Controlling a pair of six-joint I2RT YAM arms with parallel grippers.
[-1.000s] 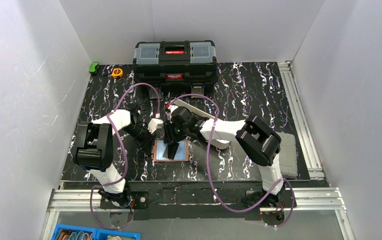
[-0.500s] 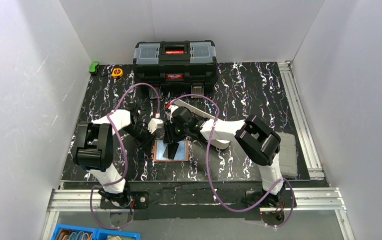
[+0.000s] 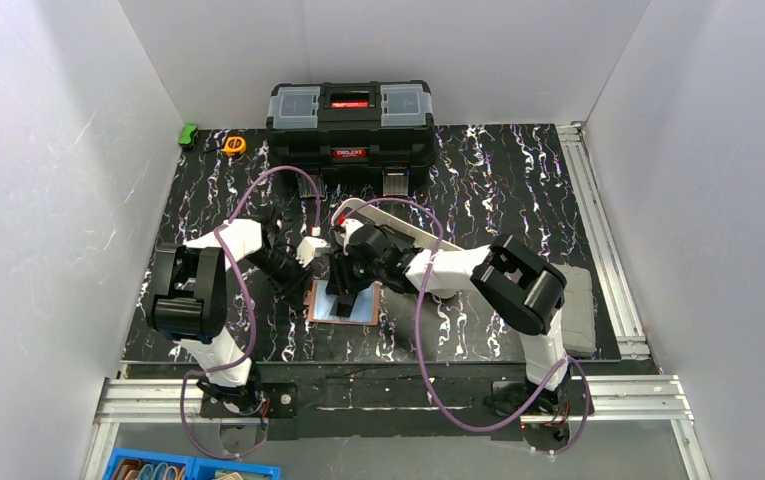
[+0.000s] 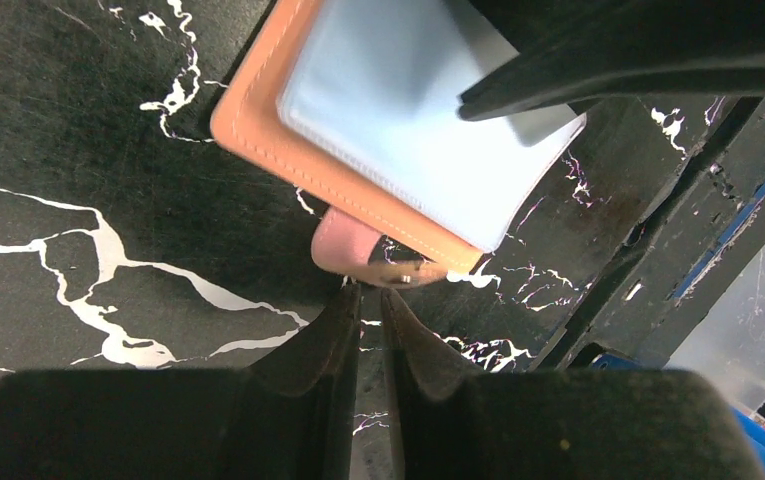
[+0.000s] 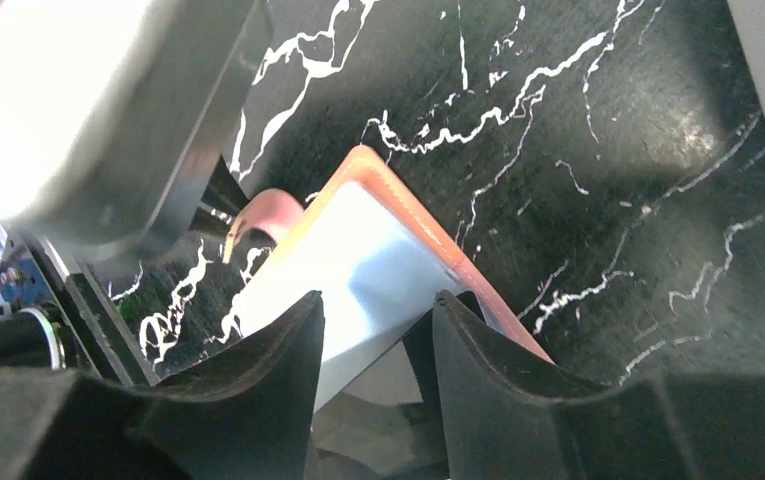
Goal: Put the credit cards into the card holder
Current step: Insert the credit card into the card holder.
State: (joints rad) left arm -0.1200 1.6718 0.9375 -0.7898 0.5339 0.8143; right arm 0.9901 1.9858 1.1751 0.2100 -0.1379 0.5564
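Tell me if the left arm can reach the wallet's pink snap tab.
Probably yes. The left gripper, jaws nearly closed, sits right at the pink snap tab of the tan leather wallet, nothing between; the right gripper is over the pale blue card.

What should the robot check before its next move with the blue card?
1. The tan leather card holder lies open and flat on the black marbled table: ok.
2. The left gripper pinches the holder's pink snap tab to steady it: no, the jaws are just short of it.
3. The pale blue credit card lies on the holder: ok.
4. The card is tucked into a pocket: cannot tell.
5. The right gripper is open, with its fingers over the card: ok.
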